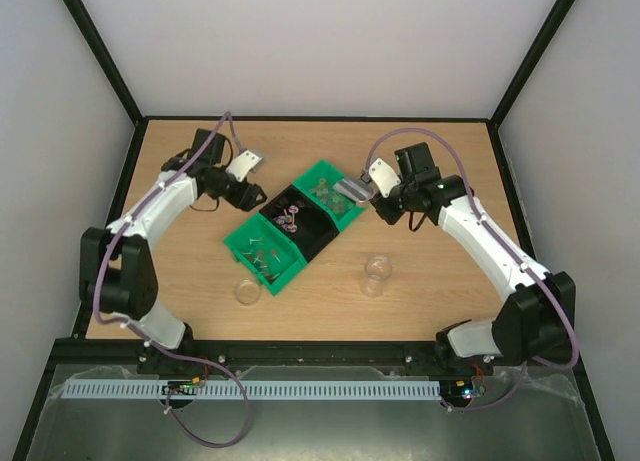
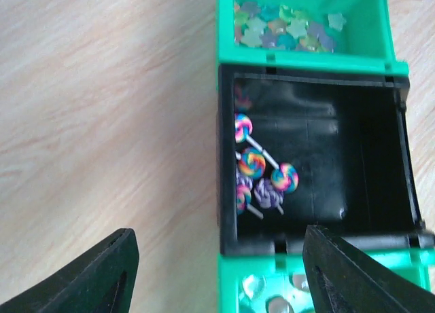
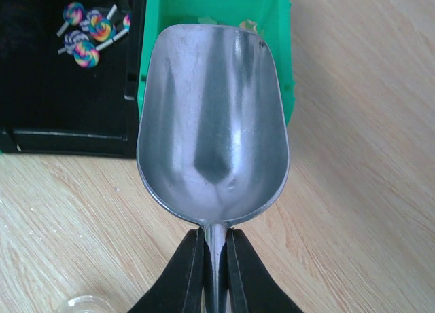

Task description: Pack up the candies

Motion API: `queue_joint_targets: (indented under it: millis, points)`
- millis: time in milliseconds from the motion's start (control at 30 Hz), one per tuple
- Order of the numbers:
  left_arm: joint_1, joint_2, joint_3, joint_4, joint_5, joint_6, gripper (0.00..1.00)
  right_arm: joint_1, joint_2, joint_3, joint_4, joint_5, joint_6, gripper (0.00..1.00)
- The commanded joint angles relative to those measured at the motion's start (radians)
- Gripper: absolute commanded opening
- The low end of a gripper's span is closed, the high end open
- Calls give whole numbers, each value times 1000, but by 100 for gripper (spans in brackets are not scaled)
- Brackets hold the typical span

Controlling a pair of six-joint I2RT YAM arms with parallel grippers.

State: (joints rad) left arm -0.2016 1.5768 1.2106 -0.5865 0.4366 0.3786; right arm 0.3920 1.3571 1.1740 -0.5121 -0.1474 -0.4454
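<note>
Currently, nearest arm bases: two small clear jars (image 1: 376,274), apart on wooden surface (image 1: 320,306). Next, row of three open plastic bins: near green bin (image 2: 251,264); black bin (image 2: 312,80) with about six swirl lollipops (image 2: 253,163); far green bin (image 1: 318,167) holding tiny star-shaped mixed-colour candies (image 2: 285,28), too many to count. One shiny metal scoop (image 3: 214,123), bowl empty, over far green bin; right gripper (image 3: 215,259) fingers clamped on its handle. Left gripper (image 2: 219,235) fingers wide, empty. Candies likely light, loose, slippery: scoop, don't pinch.
</note>
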Motion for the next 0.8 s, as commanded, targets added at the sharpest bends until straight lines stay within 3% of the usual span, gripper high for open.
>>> queue_joint_targets:
  millis: [0,200,433,633,767]
  points:
    - [-7,120,106,-9,85,-33,69,-5,43,20,-88,21,-69,1]
    - [-45,253,257,-76,53,-76,65,-4,135,97,-192,39,-53,1]
    - [-79,239,212,-51,28,-58,63,-3,272,266,-360,53,-6,1]
    - [-128,327,255,-38,32,-129,58,-2,296,271,-363,86,-1,1]
    - [-160,366,264,-21,-39,-128,56,-2,289,266,-364,84,5,1]
